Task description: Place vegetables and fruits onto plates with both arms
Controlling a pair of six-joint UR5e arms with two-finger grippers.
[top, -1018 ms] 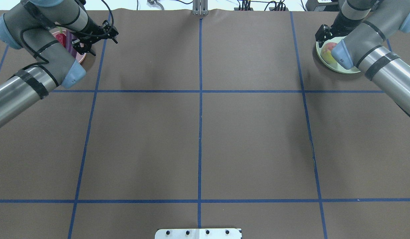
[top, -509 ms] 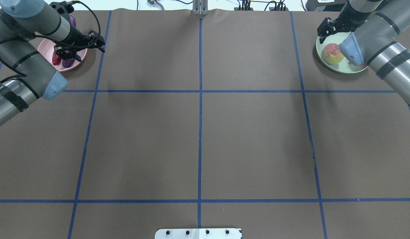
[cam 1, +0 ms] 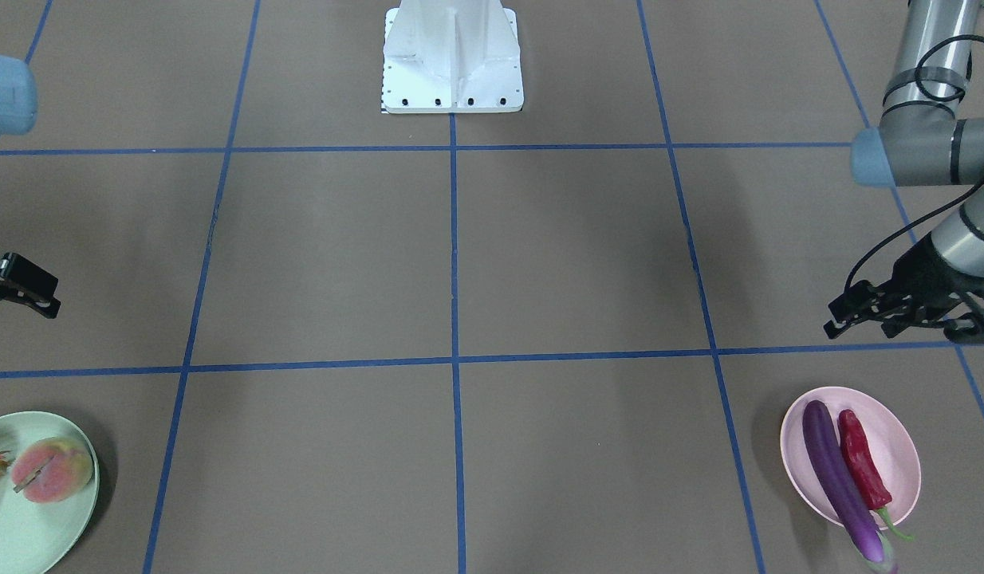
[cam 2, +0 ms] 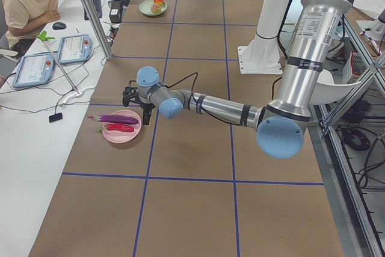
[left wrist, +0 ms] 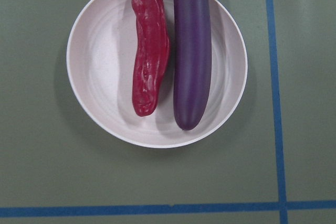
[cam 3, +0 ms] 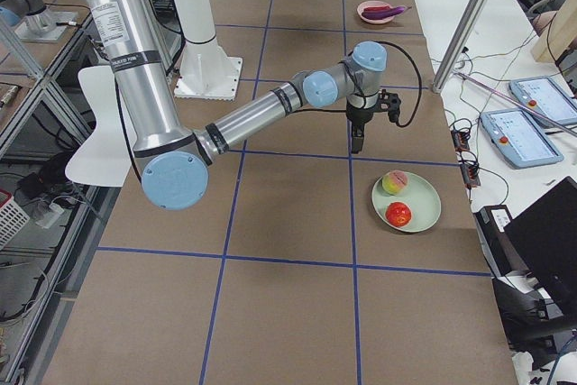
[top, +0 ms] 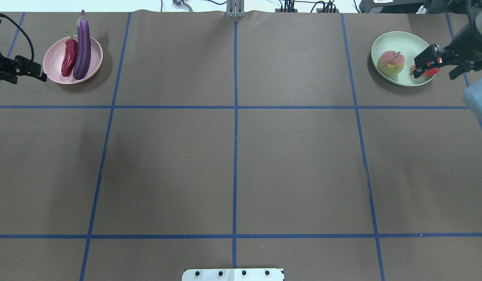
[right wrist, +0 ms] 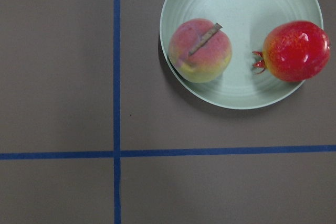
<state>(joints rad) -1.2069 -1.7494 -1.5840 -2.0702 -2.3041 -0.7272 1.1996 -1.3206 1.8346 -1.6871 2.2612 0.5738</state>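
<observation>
Overhead exterior shows my left gripper (top: 26, 77) spread and empty beside the round pale pink matte plate (top: 51, 62), which holds the dark-red chili pepper (top: 69, 58) and the long glossy purple eggplant (top: 83, 48). Far right, the pale green plate (top: 397, 42) carries the pink-yellow peach (top: 391, 63) and the round red-orange fruit (right wrist: 296, 51); my right gripper (top: 437, 74) hovers there, spread, empty.

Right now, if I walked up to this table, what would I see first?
The bright food on the brown table: a long purple eggplant and a red chili pepper side by side on the pink plate at one far corner. At the other far corner, a peach and a round red fruit sit on the pale green plate.
</observation>
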